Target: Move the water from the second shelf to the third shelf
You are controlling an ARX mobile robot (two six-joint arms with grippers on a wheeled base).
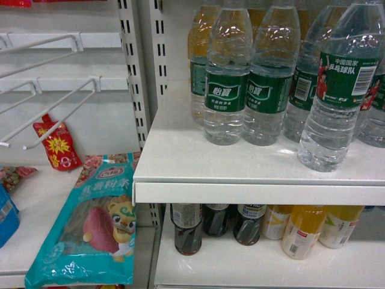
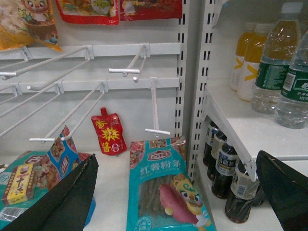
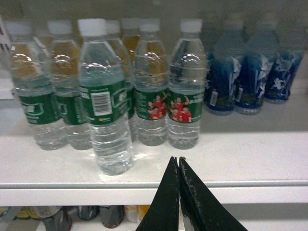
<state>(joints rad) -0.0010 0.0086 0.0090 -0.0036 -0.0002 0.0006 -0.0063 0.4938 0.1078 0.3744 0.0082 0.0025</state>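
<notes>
In the right wrist view the right pincer (image 3: 179, 166) has its black fingers pressed together with nothing between them, low at the front edge of the white shelf (image 3: 231, 159). Just beyond, to its left, the water bottle (image 3: 105, 101) stands upright near that edge, ahead of the row of other water bottles (image 3: 185, 91). In the left wrist view the left pincer (image 2: 178, 192) is spread wide over a teal snack bag (image 2: 163, 187), with dark cola bottles (image 2: 224, 168) on the lower shelf.

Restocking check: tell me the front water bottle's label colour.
Dark green with white writing on the water bottle; clearest in the right wrist view.
</notes>
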